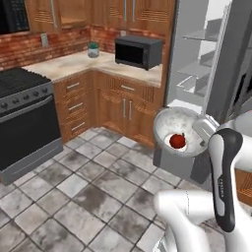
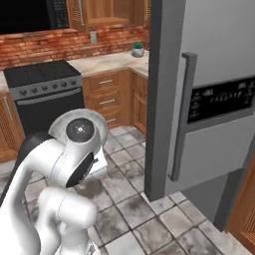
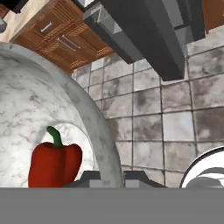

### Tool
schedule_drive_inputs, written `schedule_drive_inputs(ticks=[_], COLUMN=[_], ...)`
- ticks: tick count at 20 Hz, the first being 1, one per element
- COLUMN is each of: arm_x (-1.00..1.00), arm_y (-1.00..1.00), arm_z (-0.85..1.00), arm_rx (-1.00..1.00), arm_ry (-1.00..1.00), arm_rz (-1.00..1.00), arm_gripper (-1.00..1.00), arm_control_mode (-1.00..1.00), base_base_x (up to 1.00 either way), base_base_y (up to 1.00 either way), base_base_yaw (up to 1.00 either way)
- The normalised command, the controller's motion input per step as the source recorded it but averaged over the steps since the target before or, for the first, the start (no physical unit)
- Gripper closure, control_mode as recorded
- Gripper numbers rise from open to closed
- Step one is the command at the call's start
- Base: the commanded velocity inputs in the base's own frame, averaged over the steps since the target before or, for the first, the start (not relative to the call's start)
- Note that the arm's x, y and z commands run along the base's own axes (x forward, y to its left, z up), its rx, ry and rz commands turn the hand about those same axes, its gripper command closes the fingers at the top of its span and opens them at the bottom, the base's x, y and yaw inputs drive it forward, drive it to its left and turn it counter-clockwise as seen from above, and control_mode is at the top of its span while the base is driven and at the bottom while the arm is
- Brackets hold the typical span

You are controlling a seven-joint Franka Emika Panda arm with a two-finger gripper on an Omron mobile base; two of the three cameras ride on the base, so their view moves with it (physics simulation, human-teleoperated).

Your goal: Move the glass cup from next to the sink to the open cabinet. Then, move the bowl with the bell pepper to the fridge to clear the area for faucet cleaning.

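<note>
Clamped narrowly on the rim of the wide white grey-speckled bowl (image 3: 39,109), the gripper (image 3: 110,177) carries it level before the open grey fridge (image 1: 197,54), so the glossy red bell pepper (image 3: 54,164) stays inside.

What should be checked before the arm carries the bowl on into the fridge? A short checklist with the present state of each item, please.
1. Gripper shut on bowl rim: ok.
2. Bell pepper inside the bowl: ok.
3. Bowl held above the floor, roughly level: ok.
4. Fridge door open, shelves exposed: ok.
5. Free shelf space for the bowl: cannot tell.
6. Bowl already inside the fridge: not ok, it is in front of it.
</note>
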Motion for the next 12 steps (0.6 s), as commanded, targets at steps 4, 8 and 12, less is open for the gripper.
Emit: schedule_drive_inputs(ticks=[4, 8, 12], arm_x=[0.00, 0.00, 0.00], arm_y=[0.00, 0.00, 0.00], arm_z=[0.00, 0.00, 0.00], arm_rx=[0.00, 0.00, 0.00], arm_ry=[0.00, 0.00, 0.00], arm_rz=[0.00, 0.00, 0.00], arm_gripper=[1.00, 1.00, 1.00], arm_control_mode=[1.00, 1.00, 1.00], base_base_x=[1.00, 1.00, 1.00], base_base_y=[1.00, 0.67, 0.29], base_base_yaw=[0.01, -0.06, -0.36])
